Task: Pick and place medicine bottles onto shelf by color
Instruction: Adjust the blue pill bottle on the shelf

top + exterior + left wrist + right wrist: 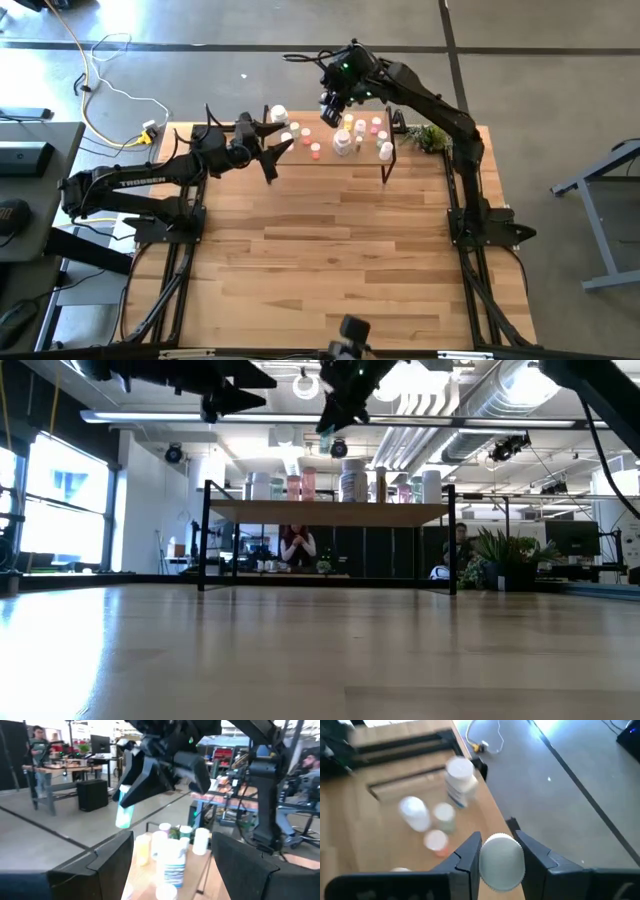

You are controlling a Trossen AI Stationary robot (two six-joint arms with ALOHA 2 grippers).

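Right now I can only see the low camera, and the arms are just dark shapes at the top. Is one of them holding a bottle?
Observer: Yes. The right gripper is shut on a bottle. Its cap looks white in the right wrist view.
Operator: Where is it holding it?
Observer: From above, it hangs over the back part of the shelf, near the middle.
Operator: What about the other arm?
Observer: The left gripper is open and empty, at the shelf's left end.
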